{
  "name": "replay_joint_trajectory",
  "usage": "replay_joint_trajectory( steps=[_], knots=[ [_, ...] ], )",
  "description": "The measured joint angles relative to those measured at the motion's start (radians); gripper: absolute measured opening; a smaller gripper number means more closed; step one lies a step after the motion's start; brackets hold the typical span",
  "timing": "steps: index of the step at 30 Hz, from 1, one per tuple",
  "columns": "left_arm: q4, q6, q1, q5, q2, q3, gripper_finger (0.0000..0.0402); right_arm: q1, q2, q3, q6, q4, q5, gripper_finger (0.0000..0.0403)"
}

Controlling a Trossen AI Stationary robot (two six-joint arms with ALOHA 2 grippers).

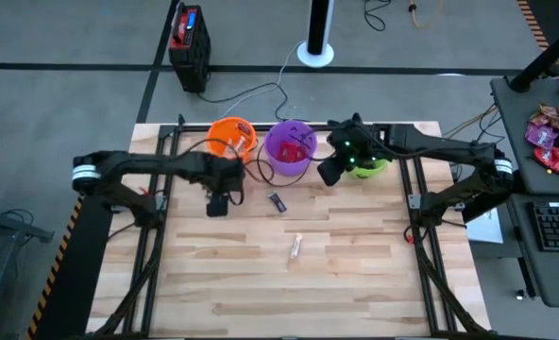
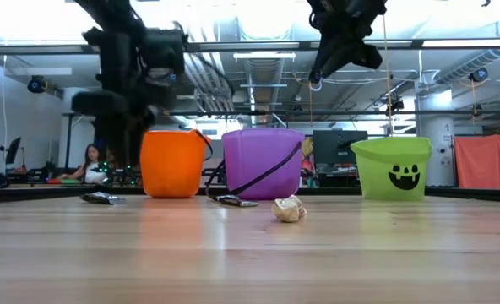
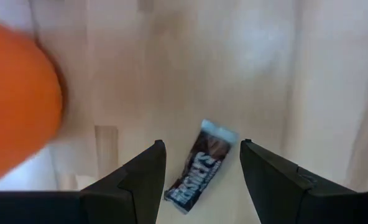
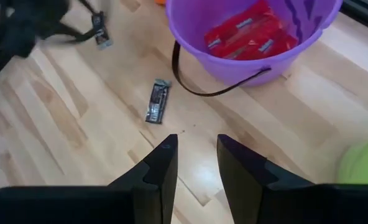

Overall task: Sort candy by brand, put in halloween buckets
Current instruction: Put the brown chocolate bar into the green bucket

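Note:
Three halloween buckets stand in a row near the far edge: orange, purple and lime green. The purple one holds red candy. My left gripper hangs open, pointing down just in front of the orange bucket. Its fingers stand on either side of a dark brown candy that lies flat on the table below them. A second dark candy lies in front of the purple bucket. A pale crumpled candy lies nearer mid-table. My right gripper is raised between the purple and green buckets, slightly open and empty.
Metal frame rails run along the table's left and right sides. A black and red box sits on the floor beyond the far edge. A heap of red and pink bags lies on a side desk. Bare wood covers the table's near half.

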Motion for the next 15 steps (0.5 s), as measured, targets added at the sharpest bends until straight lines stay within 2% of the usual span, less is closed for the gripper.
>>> replay_joint_trajectory(
  steps=[6,15],
  knots=[
    [-0.038,0.024,0.097,0.062,0.124,0.041,0.0188,0.0,0.006,-0.013,0.006,-0.001,0.0,0.0112],
    [-0.123,0.118,0.106,0.085,0.236,0.034,0.016,0.0,0.006,-0.042,0.006,0.0,0.0,0.0112]
  ],
)
